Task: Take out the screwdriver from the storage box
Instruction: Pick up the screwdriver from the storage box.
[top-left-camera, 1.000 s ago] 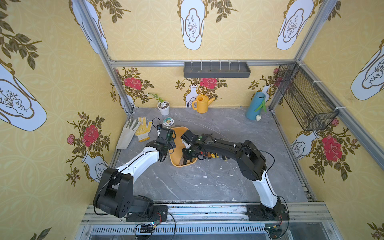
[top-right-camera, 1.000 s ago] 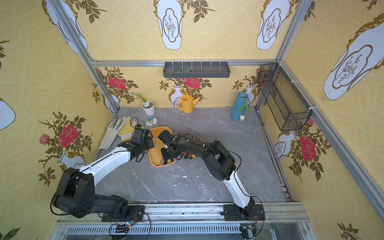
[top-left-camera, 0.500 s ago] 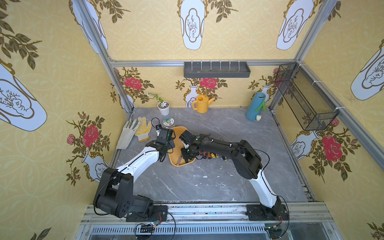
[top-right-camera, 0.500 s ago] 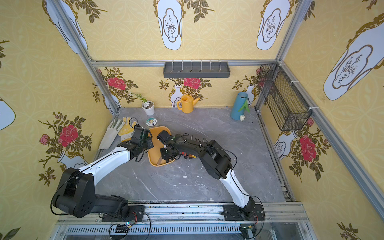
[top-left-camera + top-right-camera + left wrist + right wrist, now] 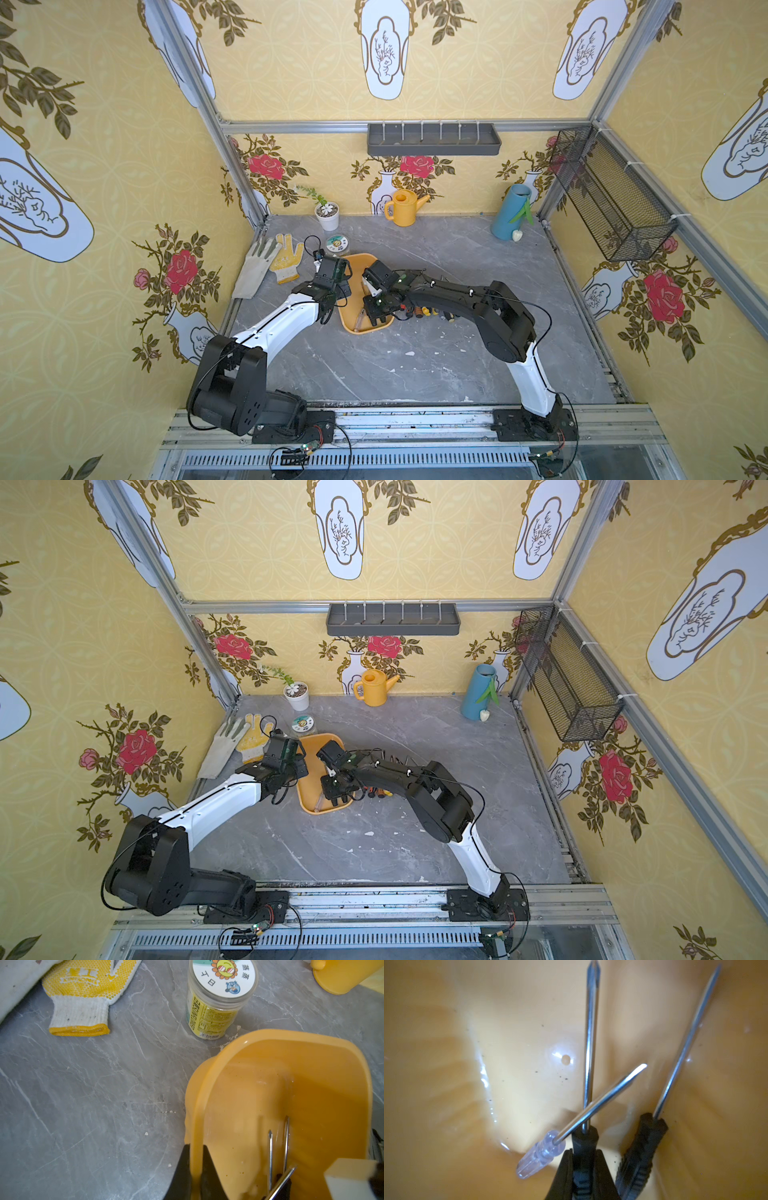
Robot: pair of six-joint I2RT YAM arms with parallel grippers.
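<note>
Grey marbled tabletop (image 5: 415,365) runs away from the rail (image 5: 415,424) where both my arms are bolted, with yellow rose wallpaper on three sides.

Mid-table sits the storage box (image 5: 353,329), its long side running near to far. My left gripper (image 5: 195,1148) is clenched on its left rim, one jaw outside the wall and one inside, pinning it down. My right gripper (image 5: 584,1152) reaches in from the right at the near end and is clamped on the black handle of the screwdriver (image 5: 590,1043). That tool is inside the box, cross tip pointing far.

A clear-handled screwdriver (image 5: 537,1155) lies slantwise over its shaft, handle just left of my jaws. A second black-handled one (image 5: 643,1147) lies just to the right, apart from mine.

To do this well, I judge I should raise the handle end first and slowly. That lets the clear one slide off the shaft and drop back into the box instead of riding up with it. The left clamp must hold firm so the light tub neither lifts nor skids. Once the tip clears the rim, I would carry it right, where a row of screwdrivers (image 5: 432,312) lies on the table.

Farther back stand a jar (image 5: 337,244) and gloves (image 5: 286,259), then a yellow watering can (image 5: 403,208) against the far wall.
</note>
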